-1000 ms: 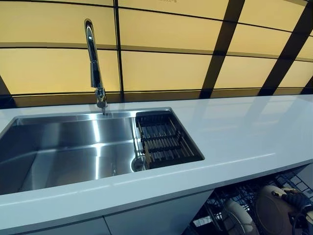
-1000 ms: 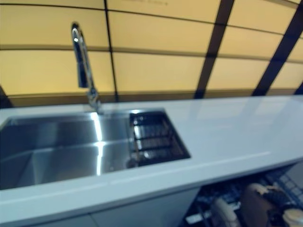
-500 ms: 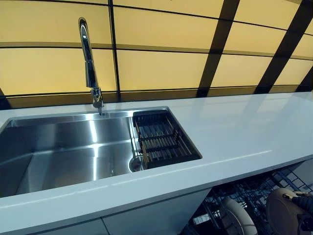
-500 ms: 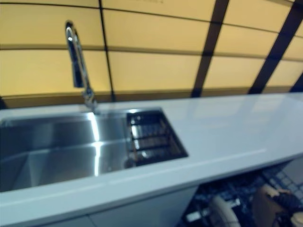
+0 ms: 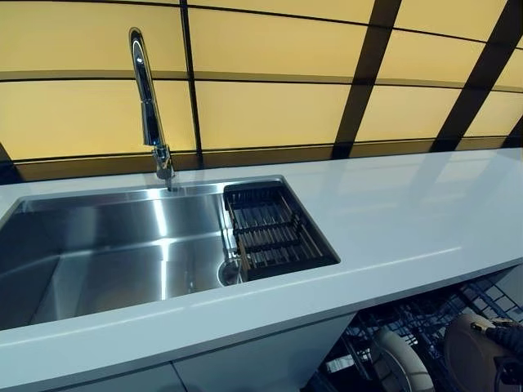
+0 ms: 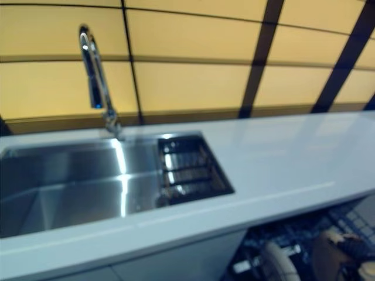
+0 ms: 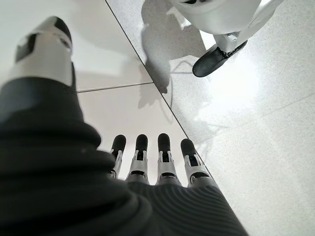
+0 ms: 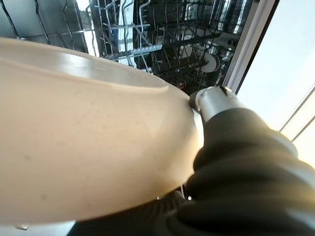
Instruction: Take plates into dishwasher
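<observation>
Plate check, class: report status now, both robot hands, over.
Right robot hand gripping beige plate over dishwasher rack. Left robot hand open, idle above floor. White plate already racked alongside. Nothing blocking.

**Where things sit around the sink and the dishwasher**

The long white countertop (image 5: pixel 409 220) runs from left to right. The steel sink (image 5: pixel 98 253) is set into its left part. The tall curved steel tap (image 5: pixel 151 106) stands behind the sink, against the yellow tiled wall (image 5: pixel 270 114). The dark wire drain basket (image 5: pixel 274 233) sits in the right end of the sink.

Below the countertop, on the right, is the dark wire dishwasher rack (image 5: pixel 417 322). A round white plate (image 5: pixel 400 363) stands in it. To the right of that plate is a round cream plate (image 5: pixel 470 359). The right hand (image 5: pixel 507 336) is against the cream plate's right side, over the rack. The left hand (image 7: pixel 152 167) hangs above the pale floor (image 7: pixel 266 142), well apart from the rack.
</observation>
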